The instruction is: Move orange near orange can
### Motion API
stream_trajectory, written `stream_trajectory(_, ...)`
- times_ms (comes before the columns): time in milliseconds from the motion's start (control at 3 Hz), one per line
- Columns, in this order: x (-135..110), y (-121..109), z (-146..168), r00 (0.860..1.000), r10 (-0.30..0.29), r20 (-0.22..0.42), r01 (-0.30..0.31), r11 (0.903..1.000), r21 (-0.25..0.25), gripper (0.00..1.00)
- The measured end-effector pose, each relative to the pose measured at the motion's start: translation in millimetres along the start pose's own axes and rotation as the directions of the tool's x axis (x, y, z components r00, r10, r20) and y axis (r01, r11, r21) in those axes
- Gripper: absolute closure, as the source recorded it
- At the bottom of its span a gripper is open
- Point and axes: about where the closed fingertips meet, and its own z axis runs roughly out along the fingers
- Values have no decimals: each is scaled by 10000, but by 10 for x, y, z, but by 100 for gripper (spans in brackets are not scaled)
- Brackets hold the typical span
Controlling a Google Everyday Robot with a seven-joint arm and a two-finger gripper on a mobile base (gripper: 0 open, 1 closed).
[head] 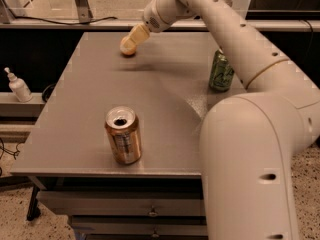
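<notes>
The orange [128,53] lies at the far left part of the grey table [165,99]; much of it still shows under my gripper. My gripper [131,41] is right over it, reaching in from the upper right, and covers part of it. The orange can [122,136] stands upright near the table's front edge, copper-coloured with an opened silver top, well away from the orange and the gripper.
A green can [221,70] stands upright at the table's right side, next to my arm. My arm's big white links [250,154] fill the right foreground. A white pump bottle [18,86] stands on a ledge left of the table.
</notes>
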Motion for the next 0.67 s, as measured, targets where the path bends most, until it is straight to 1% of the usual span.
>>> stream_trajectory(333,4,10,282,9997,231,-123,-234,9994,-266,0)
stream_trajectory(667,99,42,469,9980,495,-388,-514,9975,-489,0)
